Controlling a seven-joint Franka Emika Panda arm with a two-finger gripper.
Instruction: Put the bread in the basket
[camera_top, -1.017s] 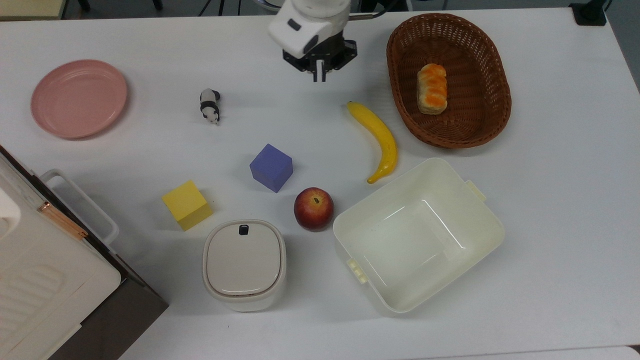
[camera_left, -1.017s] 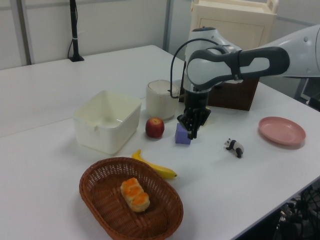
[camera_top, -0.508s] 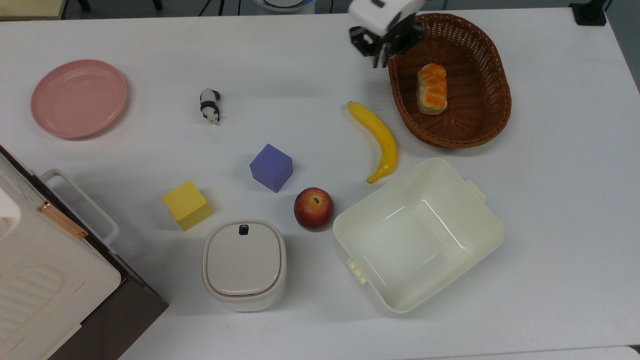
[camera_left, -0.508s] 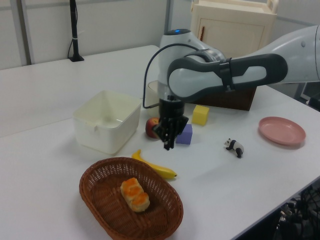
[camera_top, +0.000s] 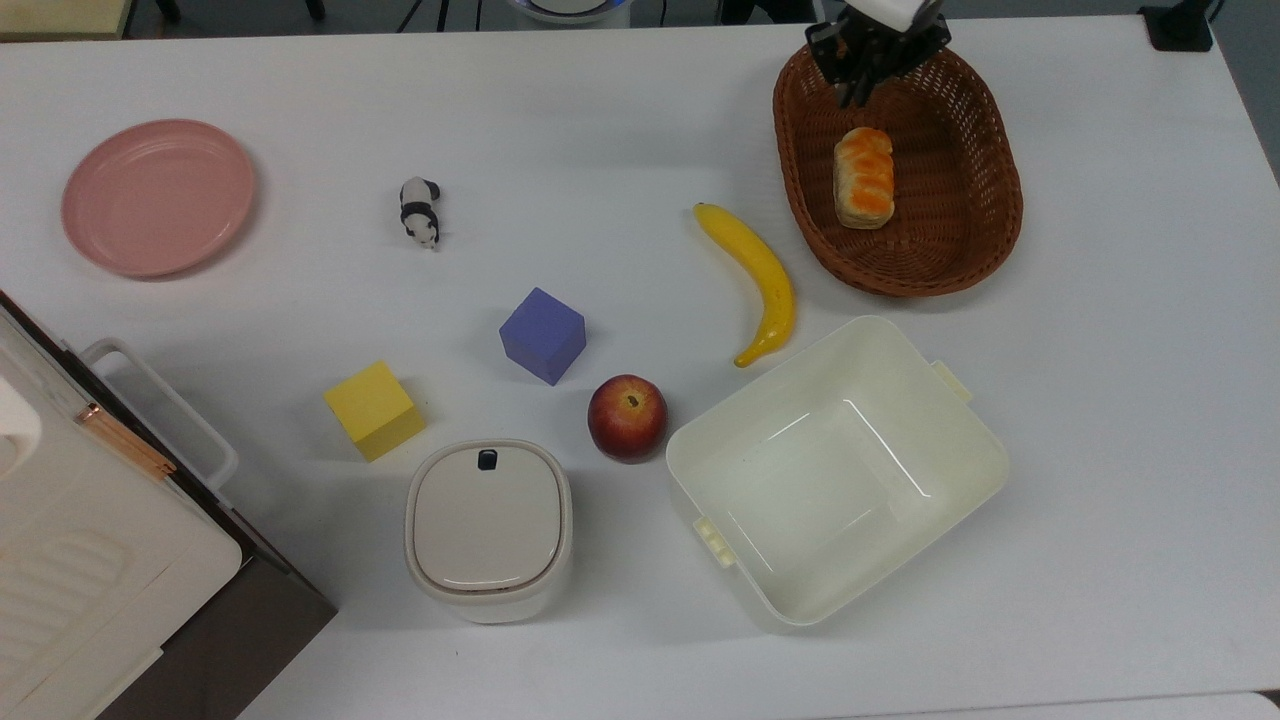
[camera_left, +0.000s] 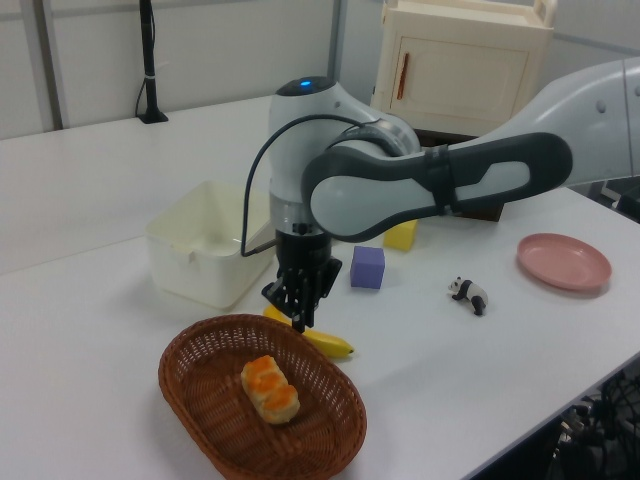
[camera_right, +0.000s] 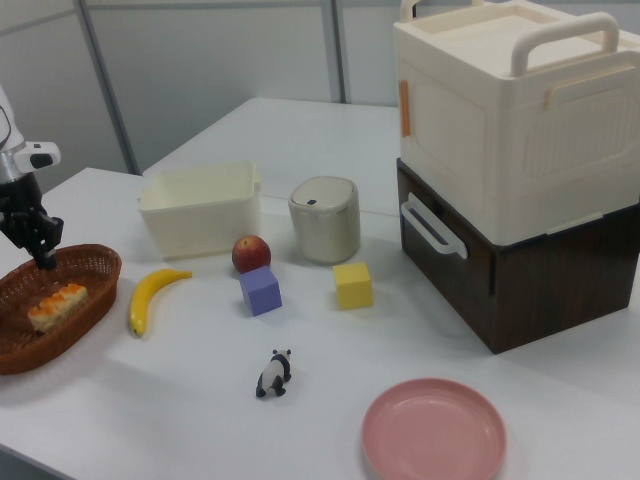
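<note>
gripper (camera_top: 856, 97) is seen hanging over the far rim of the wicker basket (camera_top: 985, 130) in the top view, fingers pointed down, with nothing between them. in the left view the gripper (camera_left: 299, 322) appears with fingertips drawn close together, but whether they are fully pressed shut cannot be told.

bread loaf (camera_top: 864, 177) is found just below the fingertips in the top view, lying flat on the basket floor, glazed ridges up, not touched by the fingers. in the right view the bread loaf (camera_right: 57, 305) lies below and a little to the right of the gripper (camera_right: 42, 262). the task's end state is judged as already met, since the loaf rests wholly inside the raised sides. why the gripper is poised above the rim is not shown.

containers noted:
- wicker basket (camera_left: 205, 420): one loaf, nothing else.
- cream-white tub (camera_top: 975, 455): open, nothing seen inside; set beyond the banana (camera_top: 760, 275) from the fingers.
- lidded round canister (camera_top: 488, 520): lid on, contents hidden.
- pink plate (camera_top: 158, 195): bare, well apart from the fingers.

loose on the table (camera_top: 1120, 400): apple (camera_top: 627, 416), purple cube (camera_top: 543, 335), yellow cube (camera_top: 375, 409), panda figure (camera_top: 421, 211).
</note>
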